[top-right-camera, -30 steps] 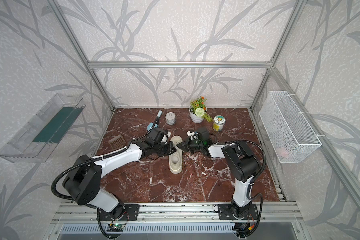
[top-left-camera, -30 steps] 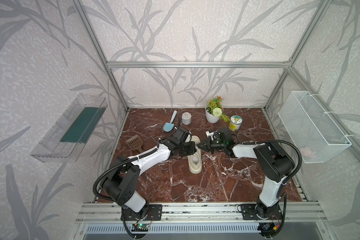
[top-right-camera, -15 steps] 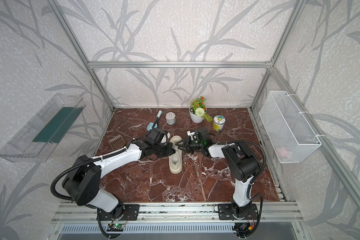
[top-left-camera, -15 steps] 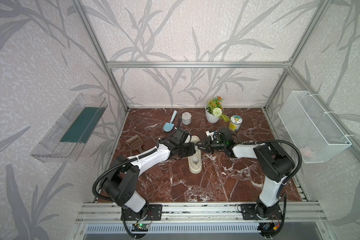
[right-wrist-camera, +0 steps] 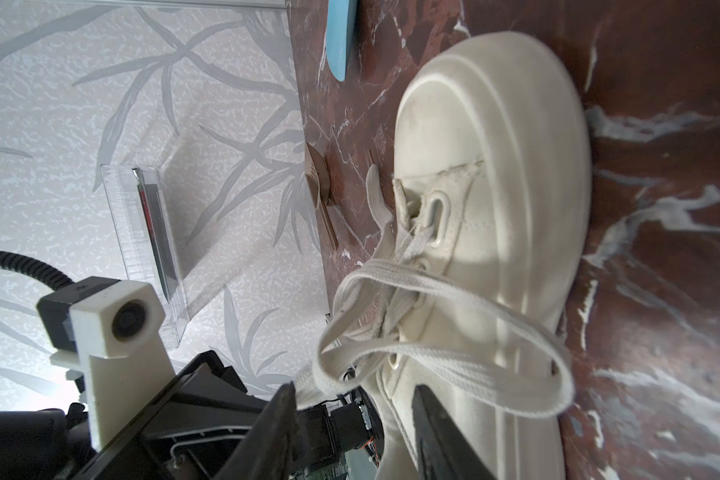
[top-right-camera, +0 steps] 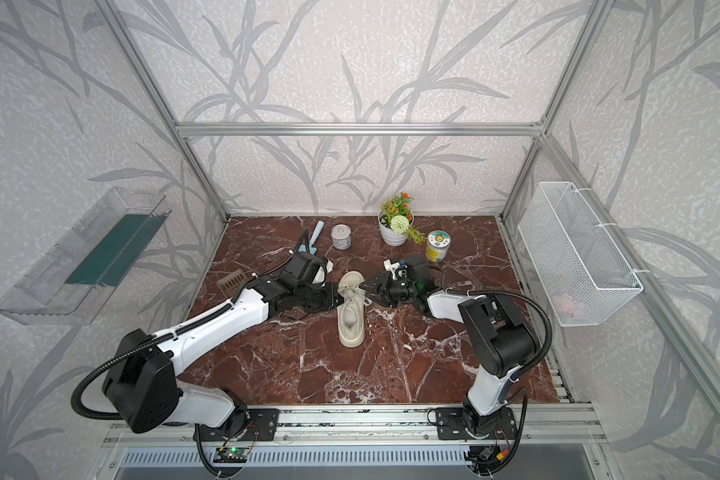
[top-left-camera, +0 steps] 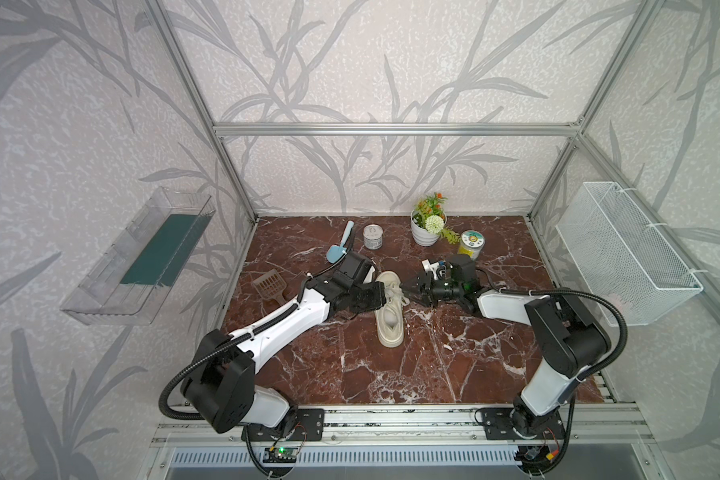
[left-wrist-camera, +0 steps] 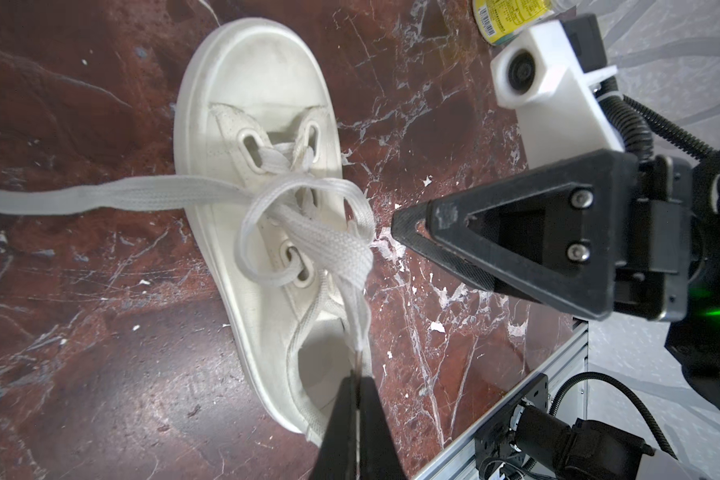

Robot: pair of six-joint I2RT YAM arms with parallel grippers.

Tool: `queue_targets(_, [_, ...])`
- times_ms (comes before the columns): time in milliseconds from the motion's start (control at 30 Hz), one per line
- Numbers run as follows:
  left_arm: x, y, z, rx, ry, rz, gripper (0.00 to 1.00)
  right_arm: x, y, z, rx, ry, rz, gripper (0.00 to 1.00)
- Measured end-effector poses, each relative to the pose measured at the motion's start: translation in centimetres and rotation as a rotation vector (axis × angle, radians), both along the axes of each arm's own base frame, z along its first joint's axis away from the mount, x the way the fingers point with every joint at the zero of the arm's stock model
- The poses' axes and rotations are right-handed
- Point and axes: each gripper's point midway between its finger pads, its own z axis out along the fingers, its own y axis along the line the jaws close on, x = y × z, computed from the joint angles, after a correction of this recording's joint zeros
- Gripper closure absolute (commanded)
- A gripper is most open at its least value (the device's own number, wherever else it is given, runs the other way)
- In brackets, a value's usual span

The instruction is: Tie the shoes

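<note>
The shoes are one cream sneaker (top-left-camera: 389, 316) (top-right-camera: 351, 318) in the middle of the marble floor, toe pointing away. Its flat laces (left-wrist-camera: 308, 232) (right-wrist-camera: 433, 291) are crossed in a loose loop over the eyelets. My left gripper (left-wrist-camera: 357, 374) (top-left-camera: 385, 296) (top-right-camera: 336, 297) is shut on one lace strand above the shoe's opening. My right gripper (right-wrist-camera: 354, 399) (top-left-camera: 404, 287) (top-right-camera: 366, 291) is open at the shoe's right side. A lace loop hangs just beyond its fingers (right-wrist-camera: 283, 411). In the left wrist view the right gripper's tip (left-wrist-camera: 393, 224) almost touches the loop.
A blue scoop (top-left-camera: 337, 249), a tin can (top-left-camera: 373, 237), a flower pot (top-left-camera: 427, 232) and a yellow jar (top-left-camera: 470, 245) stand behind the shoe. A brown slotted scoop (top-left-camera: 271, 284) lies left. A wire basket (top-left-camera: 628, 249) and a clear tray (top-left-camera: 142, 257) hang on the side walls.
My right gripper has gone from shut to open and let go of the lace loop. My left gripper stays shut on its strand, hardly moved.
</note>
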Motion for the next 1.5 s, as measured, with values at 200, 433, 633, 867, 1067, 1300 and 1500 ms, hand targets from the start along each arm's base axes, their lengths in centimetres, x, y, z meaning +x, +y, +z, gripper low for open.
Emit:
queue_targets(200, [1.3, -0.6, 4.1, -0.027, -0.068, -0.007, 1.00, -0.7, -1.4, 2.4, -0.121, -0.171, 0.028, 0.53])
queue_targets(433, [2.6, -1.2, 7.9, -0.074, -0.138, -0.003, 1.00, -1.3, -2.5, 5.5, -0.308, -0.573, 0.085, 0.52])
queue_targets(633, [3.8, -1.9, 10.3, -0.110, -0.179, -0.010, 1.00, -2.0, -1.0, 7.4, -0.367, -0.875, 0.168, 0.52])
queue_targets(867, [4.1, -1.9, 10.2, -0.112, -0.172, -0.010, 1.00, -0.6, 1.5, 6.1, -0.367, -0.955, 0.238, 0.53])
queue_targets(1067, [4.2, -1.7, 10.1, -0.109, -0.167, -0.005, 1.00, 0.4, 3.4, 6.5, -0.315, -0.983, 0.261, 0.61])
queue_targets(1300, [4.2, -1.7, 10.1, -0.110, -0.164, -0.006, 1.00, 1.2, 4.4, 7.2, -0.270, -0.999, 0.245, 0.78])
queue_targets(1500, [4.3, -1.5, 10.1, -0.111, -0.161, -0.001, 0.97, 1.5, 4.6, 6.1, -0.275, -0.968, 0.249, 0.92])
